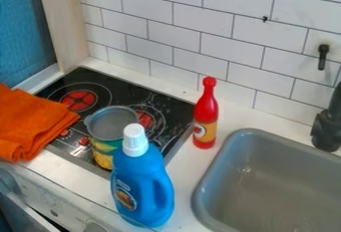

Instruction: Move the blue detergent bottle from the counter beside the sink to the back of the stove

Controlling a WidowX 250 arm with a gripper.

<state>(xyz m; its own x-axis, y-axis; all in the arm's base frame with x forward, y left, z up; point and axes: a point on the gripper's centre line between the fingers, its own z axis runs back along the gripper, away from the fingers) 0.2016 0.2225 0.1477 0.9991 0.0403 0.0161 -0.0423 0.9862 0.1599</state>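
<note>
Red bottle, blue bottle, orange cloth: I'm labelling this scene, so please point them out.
Red bottle (207, 109): camera view, upper body.
Blue bottle (138, 172): camera view, upper body.
Orange cloth (30, 121): camera view, folded middle.

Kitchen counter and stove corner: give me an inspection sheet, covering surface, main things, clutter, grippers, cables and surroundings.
Surface: white counter with a black stovetop set in; pale specks on the stovetop, marks or glare, cannot tell which.
Main things: gray-topped can upright on the stovetop, partly hidden by the blue bottle, upright and white-capped; red bottle upright between stovetop and sink.
Clutter: orange cloth, folded, lying over the stovetop's left side.
Grippers: nothing seen.
Cables: nothing seen.
Surroundings: gray sink and black faucet at right; white tiled wall behind, with a small dark mark.
</note>
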